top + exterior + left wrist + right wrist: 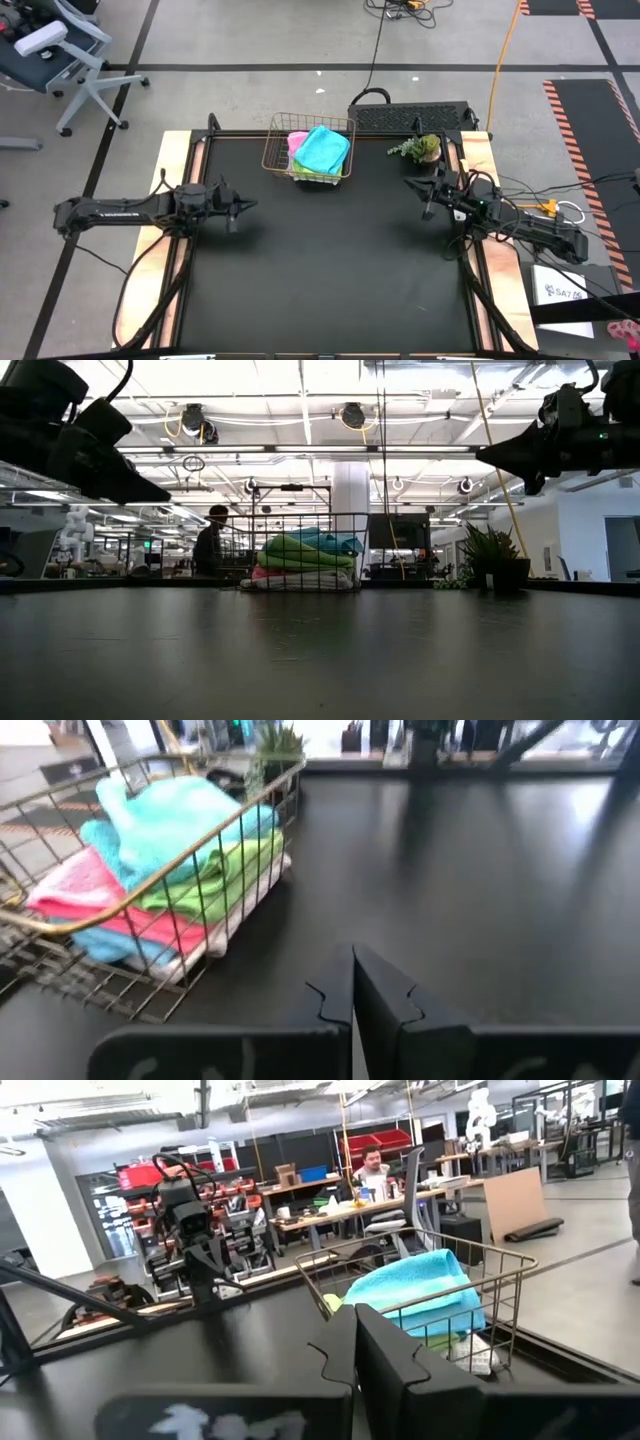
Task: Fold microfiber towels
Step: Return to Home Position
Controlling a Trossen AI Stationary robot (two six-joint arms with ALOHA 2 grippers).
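Left claw (pixel 243 206) hangs over the left side of the table (pixel 330 270), fingers pressed together, nothing in them. Right claw (pixel 410 184) hangs over the right side, tips likewise closed flat against each other, empty. It sits just beside the small potted plant (pixel 422 148) at the far right corner. Low view shows both well clear of the table surface.

Towels (pixel 322 150): all stacked in the wire basket (pixel 270 150) at the far middle of the table. Cyan on top, lime green under it, then pink, with a second blue and a pale one at the bottom. None lies on the table, so folding looks finished.

Step in hand: take the arms to their rest pose. Notes for doing it well:
- Keep both claws closed and raised; no reason to dip toward the table.
- Draw each arm toward its own side, away from the basket, so no finger catches the wire rim or drags the top towel out.
- Right arm needs most care: the plant leaves are close, so retreat on the near side of the plant, not across it.
- Go slowly; the basket looks light and would likely slide if bumped.
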